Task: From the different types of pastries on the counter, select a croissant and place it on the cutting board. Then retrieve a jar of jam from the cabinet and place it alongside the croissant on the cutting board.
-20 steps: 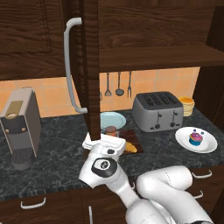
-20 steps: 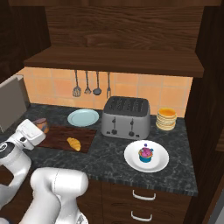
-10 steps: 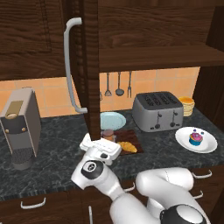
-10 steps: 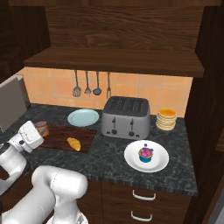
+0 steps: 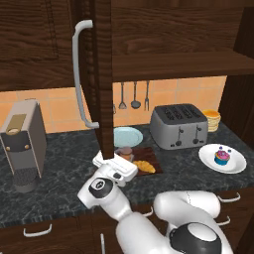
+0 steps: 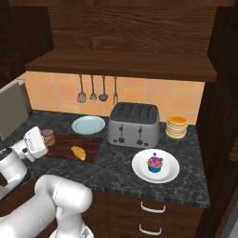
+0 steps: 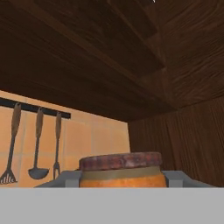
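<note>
Gripping the jar of jam [image 6: 47, 137] between closed fingers, the gripper [image 6: 44, 138] sits low at the left end of the cutting board [image 6: 88, 144], the jar just above or on the board's edge; which, I cannot tell. The hand view shows the jar [image 7: 120, 169] close up, its body between the two fingers just below the lid. The croissant [image 6: 78, 152] lies on the board, near the jar but apart from it. Behind the board rests a pale blue plate [image 6: 88, 124], beside the toaster [image 6: 134, 124]. The cupcake [image 6: 155, 163] sits on a white plate [image 6: 139, 168] on the counter [image 6: 186, 181], and the pancake stack [image 6: 176, 126] stands by the toaster. The cabinet door [image 5: 101, 74] hangs open.
</note>
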Tool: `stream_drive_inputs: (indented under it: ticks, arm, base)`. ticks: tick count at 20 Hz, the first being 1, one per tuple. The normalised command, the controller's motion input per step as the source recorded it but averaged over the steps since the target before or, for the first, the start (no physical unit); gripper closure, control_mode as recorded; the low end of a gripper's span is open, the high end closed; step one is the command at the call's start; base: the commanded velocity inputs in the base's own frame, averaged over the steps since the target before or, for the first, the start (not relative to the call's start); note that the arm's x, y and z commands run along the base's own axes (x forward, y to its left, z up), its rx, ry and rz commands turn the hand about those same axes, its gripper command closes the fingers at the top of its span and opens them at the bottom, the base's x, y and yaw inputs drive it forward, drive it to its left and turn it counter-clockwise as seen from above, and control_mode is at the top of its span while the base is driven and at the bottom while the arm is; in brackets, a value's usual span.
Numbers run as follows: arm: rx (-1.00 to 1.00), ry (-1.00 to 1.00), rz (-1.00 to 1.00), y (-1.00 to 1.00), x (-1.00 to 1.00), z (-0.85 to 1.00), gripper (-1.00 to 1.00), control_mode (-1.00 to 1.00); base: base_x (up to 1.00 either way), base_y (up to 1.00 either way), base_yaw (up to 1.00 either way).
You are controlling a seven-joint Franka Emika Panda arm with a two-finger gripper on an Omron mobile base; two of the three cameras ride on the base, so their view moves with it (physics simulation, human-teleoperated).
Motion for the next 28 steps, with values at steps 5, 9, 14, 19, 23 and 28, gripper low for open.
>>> stream_drive_inputs:
  ticks: [5,9,14,19,23,28]
  arm:
    - [0.0,0.0,-0.05,-0.03,0.19,-0.27,1.0,-1.0]
    - [0.0,0.0,-0.08,0.0,0.26,-0.18,1.0,-1.0]
    - [0.0,0.01,-0.03,0.0,0.31,-0.32,1.0,-1.0]
    - [0.0,0.0,0.0,-0.04,0.15,-0.46,1.0,-1.0]
    - [0.0,-0.01,0.0,-0.18,0.12,-0.2,1.0,-1.0]
    - [0.0,-0.02,0.0,-0.12,0.22,-0.4,1.0,-1.0]
  base:
    - [0.0,0.0,0.0]
    - [0.0,0.0,0.0]
    - [0.0,0.0,0.0]
    - [0.0,0.0,0.0]
    - [0.0,0.0,0.0]
    - [0.0,0.0,0.0]
